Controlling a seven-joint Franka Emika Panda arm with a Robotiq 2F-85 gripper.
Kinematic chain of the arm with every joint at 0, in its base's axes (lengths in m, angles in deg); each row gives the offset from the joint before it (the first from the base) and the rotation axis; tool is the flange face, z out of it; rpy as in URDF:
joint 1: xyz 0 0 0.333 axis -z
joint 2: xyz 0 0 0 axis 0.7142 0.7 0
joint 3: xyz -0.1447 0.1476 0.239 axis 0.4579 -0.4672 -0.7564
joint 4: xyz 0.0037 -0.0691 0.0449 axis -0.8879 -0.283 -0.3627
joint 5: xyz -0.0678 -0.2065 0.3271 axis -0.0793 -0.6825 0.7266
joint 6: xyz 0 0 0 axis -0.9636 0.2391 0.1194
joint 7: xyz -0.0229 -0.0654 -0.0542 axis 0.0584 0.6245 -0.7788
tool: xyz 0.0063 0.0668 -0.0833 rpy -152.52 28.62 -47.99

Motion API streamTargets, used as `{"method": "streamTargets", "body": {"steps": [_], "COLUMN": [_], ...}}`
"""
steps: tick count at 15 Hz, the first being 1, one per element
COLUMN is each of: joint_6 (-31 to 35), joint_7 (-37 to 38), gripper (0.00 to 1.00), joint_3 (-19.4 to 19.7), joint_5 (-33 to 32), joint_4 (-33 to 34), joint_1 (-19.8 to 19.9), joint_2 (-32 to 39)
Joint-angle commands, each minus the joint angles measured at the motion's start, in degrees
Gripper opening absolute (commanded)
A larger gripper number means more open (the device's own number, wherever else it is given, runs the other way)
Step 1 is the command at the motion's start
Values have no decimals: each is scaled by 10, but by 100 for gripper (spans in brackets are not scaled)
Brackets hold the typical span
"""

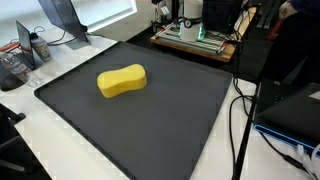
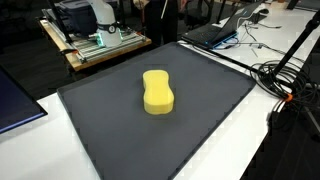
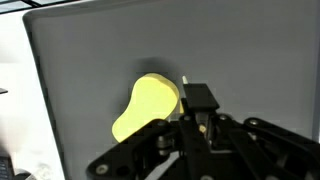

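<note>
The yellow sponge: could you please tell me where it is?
The sponge lies near the middle of the dark mat in both exterior views.

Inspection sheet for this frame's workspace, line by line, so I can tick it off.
Surface: dark grey mat lying flat on a white table.
Job's things: yellow sponge lying flat near the mat's middle, alone.
Clutter: nothing seen on the mat; small items at the table's edge, too small to tell.
Grippers: gripper shut, most likely holding something small, above the sponge; shown only in the wrist view.
Cables: black cables on the table beside the mat.
Surroundings: laptop; machine on a wooden board.
</note>
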Motion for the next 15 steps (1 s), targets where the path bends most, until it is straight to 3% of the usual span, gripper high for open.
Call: {"method": "streamTargets", "body": {"steps": [1,7,15], "joint_6": [-2,100,250], "joint_7": [1,108,236], "gripper": [3,3,3], "joint_3": [11,27,93], "joint_5": [-1,2,-19], "joint_4": [2,5,-15], "joint_1": [-12,-4,-3], "joint_2": [1,59,150]}}
